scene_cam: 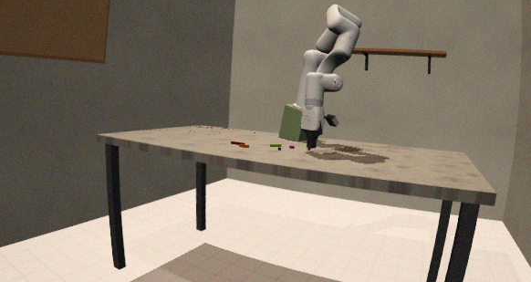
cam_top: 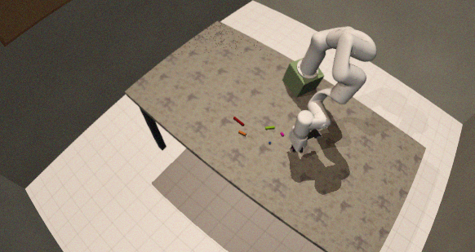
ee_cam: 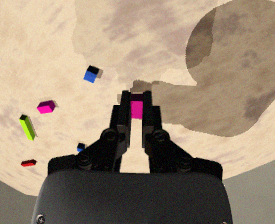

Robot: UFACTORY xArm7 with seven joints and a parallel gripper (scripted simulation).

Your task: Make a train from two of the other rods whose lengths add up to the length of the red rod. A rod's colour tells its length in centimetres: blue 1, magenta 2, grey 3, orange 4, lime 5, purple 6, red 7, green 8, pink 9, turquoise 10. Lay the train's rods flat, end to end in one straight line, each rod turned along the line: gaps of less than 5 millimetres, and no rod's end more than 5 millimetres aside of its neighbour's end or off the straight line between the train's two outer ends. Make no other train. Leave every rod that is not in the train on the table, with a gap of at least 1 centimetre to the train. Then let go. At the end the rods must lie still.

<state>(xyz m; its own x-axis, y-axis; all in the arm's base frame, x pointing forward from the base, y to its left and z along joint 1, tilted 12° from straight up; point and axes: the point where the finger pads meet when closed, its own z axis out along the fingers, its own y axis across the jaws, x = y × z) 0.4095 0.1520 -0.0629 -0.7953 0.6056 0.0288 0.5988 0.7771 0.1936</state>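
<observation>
My gripper (ee_cam: pixel 136 103) (cam_top: pixel 295 148) (scene_cam: pixel 311 147) is shut on a short magenta rod (ee_cam: pixel 137 108) and holds it low over the table, right of the other rods. The red rod (cam_top: pixel 238 121) (scene_cam: pixel 236 142) (ee_cam: pixel 28 163) lies farthest left, with an orange rod (cam_top: pixel 242 133) (scene_cam: pixel 244 145) beside it. A lime rod (cam_top: pixel 270 127) (scene_cam: pixel 275 145) (ee_cam: pixel 27 127) lies nearer the gripper. A second magenta rod (cam_top: pixel 281 134) (scene_cam: pixel 291 147) (ee_cam: pixel 47 106) lies just right of the lime one. A small blue rod (cam_top: pixel 269 143) (scene_cam: pixel 279 149) lies in front of them. Another blue rod (ee_cam: pixel 91 74) shows in the wrist view.
The green base block (cam_top: pixel 301 80) (scene_cam: pixel 290 123) of the arm stands behind the gripper. The table's front edge (cam_top: pixel 228 179) runs a short way in front of the rods. A wall shelf (scene_cam: pixel 401 53) hangs behind the table.
</observation>
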